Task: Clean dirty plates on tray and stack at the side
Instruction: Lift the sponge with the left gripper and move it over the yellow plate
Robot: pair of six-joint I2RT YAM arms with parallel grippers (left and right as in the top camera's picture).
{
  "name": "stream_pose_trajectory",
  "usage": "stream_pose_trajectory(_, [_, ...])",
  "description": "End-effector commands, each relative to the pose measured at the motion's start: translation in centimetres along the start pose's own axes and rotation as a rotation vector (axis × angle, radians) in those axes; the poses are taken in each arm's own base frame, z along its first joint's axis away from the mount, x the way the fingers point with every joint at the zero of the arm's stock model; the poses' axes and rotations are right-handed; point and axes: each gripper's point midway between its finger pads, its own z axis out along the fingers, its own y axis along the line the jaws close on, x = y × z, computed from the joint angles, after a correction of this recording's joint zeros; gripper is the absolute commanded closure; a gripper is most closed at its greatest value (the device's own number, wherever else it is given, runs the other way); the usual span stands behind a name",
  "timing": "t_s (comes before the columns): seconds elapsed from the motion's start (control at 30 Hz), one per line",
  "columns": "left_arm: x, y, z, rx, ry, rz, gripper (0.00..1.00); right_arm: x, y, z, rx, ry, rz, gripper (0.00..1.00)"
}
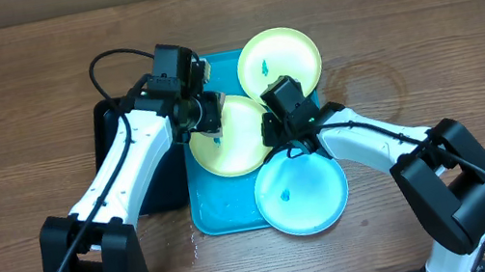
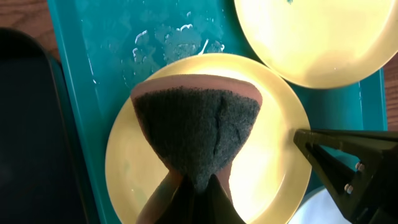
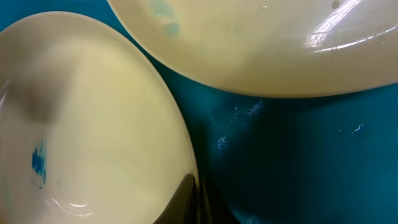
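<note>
Overhead: all three plates on tray (image 1: 230, 211). Far green plate (image 1: 292, 50) at 12, middle green plate (image 1: 240, 151) centre, blue plate (image 1: 316, 198) at 5, each with teal smudge. Nothing stacked on bench (image 1: 5, 115). My left end effector (image 1: 209, 120) over middle one.

Left wrist: clenched on sponge (image 2: 199, 124), scouring face up over plate.

Right wrist: my right end effector (image 3: 196, 196) looks nipped onto middle plate's rim; smear (image 3: 38, 163) unwiped. Barely started imo.
</note>
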Motion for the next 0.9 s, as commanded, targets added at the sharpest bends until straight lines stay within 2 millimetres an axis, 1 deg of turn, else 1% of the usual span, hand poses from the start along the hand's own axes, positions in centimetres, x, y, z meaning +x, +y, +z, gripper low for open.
stream_pose_trajectory(0.0, [0.04, -0.49, -0.01, -0.003, -0.007, 0.017, 0.96, -0.44, 0.26, -0.25, -0.008, -0.005, 0.004, 0.96])
stream_pose_trajectory(0.17, [0.81, -0.37, 0.53, -0.008, 0.009, 0.018, 0.96, -0.43, 0.25, -0.25, -0.008, -0.004, 0.004, 0.96])
stream_pose_trajectory(0.43, [0.83, -0.37, 0.55, -0.007, 0.009, -0.015, 0.96, -0.43, 0.25, -0.25, -0.008, -0.005, 0.004, 0.96])
stream_pose_trajectory(0.87, [0.86, -0.35, 0.58, -0.008, 0.010, -0.015, 0.96, -0.44, 0.25, -0.25, -0.008, -0.005, 0.004, 0.96])
